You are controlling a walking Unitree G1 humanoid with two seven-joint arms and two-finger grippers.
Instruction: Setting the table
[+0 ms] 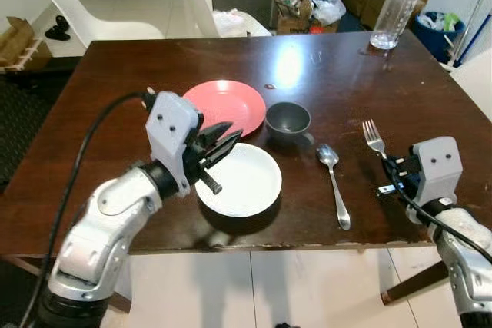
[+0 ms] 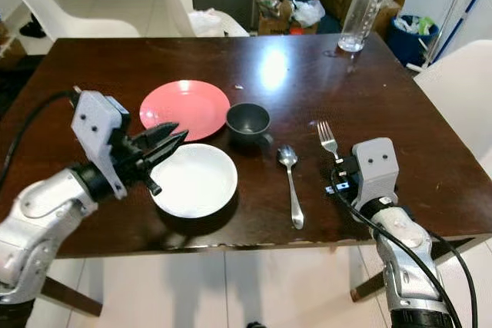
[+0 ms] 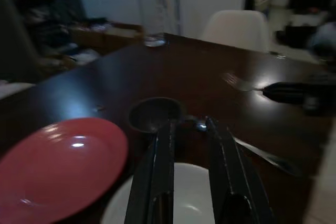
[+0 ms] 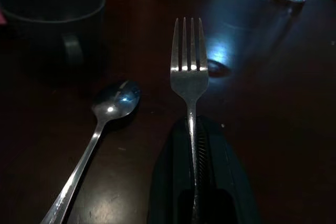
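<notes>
Silver fork (image 4: 189, 77) sits clamped by its handle in the right claw (image 4: 195, 182), just beside the spoon (image 1: 334, 182) on the bench (image 1: 338, 74). Left claw (image 1: 223, 144) hovers slightly apart over the white plate (image 1: 250, 186).

No legible text (bottle perhaps unlabelled)

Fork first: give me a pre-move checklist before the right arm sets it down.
1. Right tool shut on the fork: ok, handle clamped between the fingers.
2. Fork tines pointing away from the table's near edge: ok.
3. Spoon apart from the fork: ok, it lies beside it with a gap.
4. Dark cup out of the fork's way: ok, it stands beyond the spoon.
5. Left tool away from the fork: ok, it hovers over the white plate, empty.
6. Fork resting on the table: no, it is held above it.
</notes>
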